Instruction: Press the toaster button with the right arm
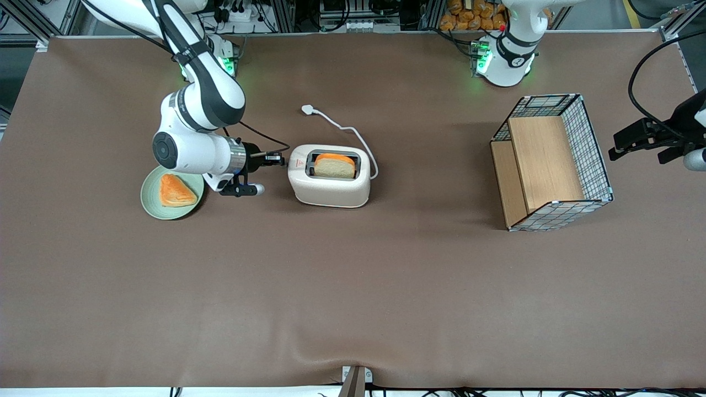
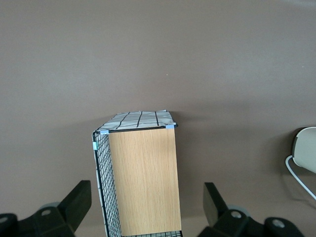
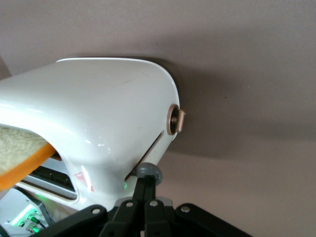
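A brown worktop [image 1: 353, 286] carries a cream-white toaster [image 1: 331, 190] near its middle, with a slice of bread [image 1: 335, 165] standing in the wide top slot. The right arm [image 1: 193, 132] reaches in angled steeply down, and its black end effector [image 1: 274, 160] sits right at the end face of the toaster, just beside the red triangle sticker [image 1: 298, 164].

In the right wrist view the end effector [image 3: 146, 183] has its two fingers [image 3: 141, 195] pressed together, gripping nothing. Their tips meet at the toaster button [image 3: 148, 172], a small pale grey rounded tab sitting at the lower end of a narrow slot in the toaster's [image 3: 98, 113] end face; the tips appear to touch the tab. A round bronze knob [image 3: 175, 120] sits on the same face, farther from the fingertips than the tab.

On the arm side of the end effector, close to it, a pale green plate [image 1: 151, 201] holds an orange triangular piece of food [image 1: 175, 191]. The toaster's white cord [image 1: 347, 132] trails away from the toaster body to a plug [image 1: 307, 110] lying on the worktop. Well away, toward the parked arm's end of the worktop, lies a wire basket [image 1: 593, 149] with wooden panels [image 1: 546, 162].
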Action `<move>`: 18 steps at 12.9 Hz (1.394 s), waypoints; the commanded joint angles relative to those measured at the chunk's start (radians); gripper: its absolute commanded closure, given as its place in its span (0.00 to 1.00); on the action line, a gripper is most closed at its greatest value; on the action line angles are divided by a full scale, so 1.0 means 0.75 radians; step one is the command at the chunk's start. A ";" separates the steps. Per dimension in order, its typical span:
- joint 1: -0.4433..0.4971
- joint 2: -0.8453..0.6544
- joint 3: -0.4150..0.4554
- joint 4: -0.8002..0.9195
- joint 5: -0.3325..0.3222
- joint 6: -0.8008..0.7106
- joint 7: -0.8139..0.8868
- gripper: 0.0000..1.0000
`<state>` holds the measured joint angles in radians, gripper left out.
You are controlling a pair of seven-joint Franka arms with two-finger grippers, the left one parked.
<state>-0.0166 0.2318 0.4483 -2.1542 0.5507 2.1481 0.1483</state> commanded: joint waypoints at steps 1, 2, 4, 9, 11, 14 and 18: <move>-0.021 -0.015 0.016 -0.040 0.053 0.030 -0.059 1.00; -0.021 -0.008 0.016 -0.044 0.053 0.050 -0.061 1.00; -0.015 0.014 0.016 -0.048 0.053 0.085 -0.069 1.00; -0.021 0.063 0.014 -0.048 0.053 0.132 -0.120 1.00; -0.021 0.082 0.014 -0.048 0.053 0.155 -0.130 1.00; -0.025 0.112 0.014 -0.048 0.053 0.185 -0.165 1.00; -0.023 0.149 0.014 -0.048 0.053 0.226 -0.175 1.00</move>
<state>-0.0180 0.3153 0.4476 -2.1818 0.5670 2.2770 0.0529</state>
